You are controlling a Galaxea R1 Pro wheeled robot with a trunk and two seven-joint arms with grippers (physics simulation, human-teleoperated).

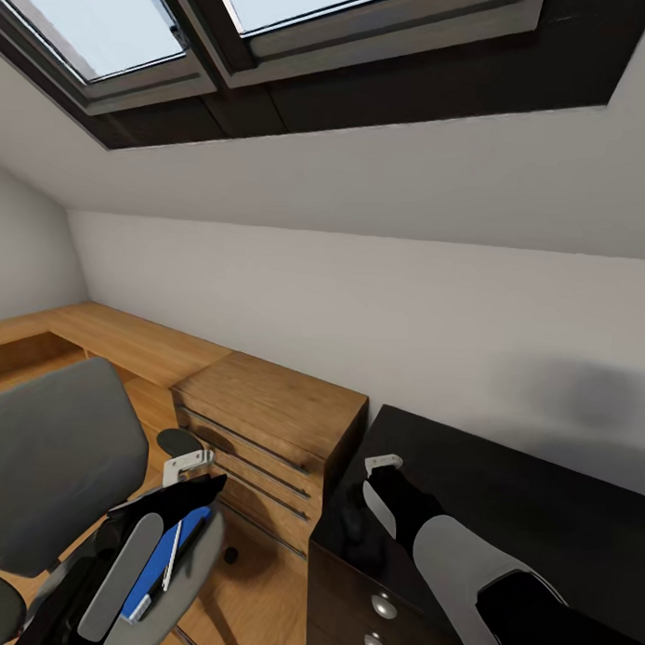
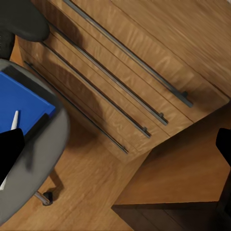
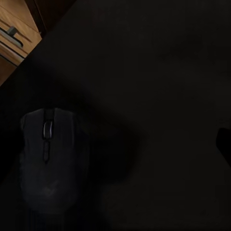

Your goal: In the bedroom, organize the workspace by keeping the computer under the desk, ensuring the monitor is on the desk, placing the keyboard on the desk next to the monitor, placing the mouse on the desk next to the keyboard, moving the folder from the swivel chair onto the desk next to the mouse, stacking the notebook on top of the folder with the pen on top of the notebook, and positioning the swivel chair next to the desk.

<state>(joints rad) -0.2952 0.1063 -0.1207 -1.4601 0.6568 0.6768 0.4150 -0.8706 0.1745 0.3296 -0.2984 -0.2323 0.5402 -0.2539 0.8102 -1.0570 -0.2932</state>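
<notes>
The grey swivel chair (image 1: pixel 57 462) stands at lower left. On its seat lies the blue folder (image 1: pixel 165 559) (image 2: pixel 24 103) with the white pen (image 1: pixel 172 554) (image 2: pixel 14 120) across it. My left gripper (image 1: pixel 210 491) (image 2: pixel 115 149) hovers open above the seat's edge, between the chair and a wooden chest, holding nothing. The black mouse (image 3: pixel 50 163) (image 1: pixel 352 533) rests on the black top of a dark cabinet. My right gripper (image 1: pixel 360 519) (image 3: pixel 115 144) hangs open just above it, fingers wide apart, with the mouse toward one finger.
A wooden drawer chest (image 1: pixel 263 423) (image 2: pixel 134 72) with long bar handles stands between the chair and the dark cabinet with round knobs (image 1: pixel 382 605). A low wooden ledge (image 1: pixel 108 338) runs along the sloped white wall under skylights (image 1: pixel 100 26). Wooden floor (image 2: pixel 187 163) shows below.
</notes>
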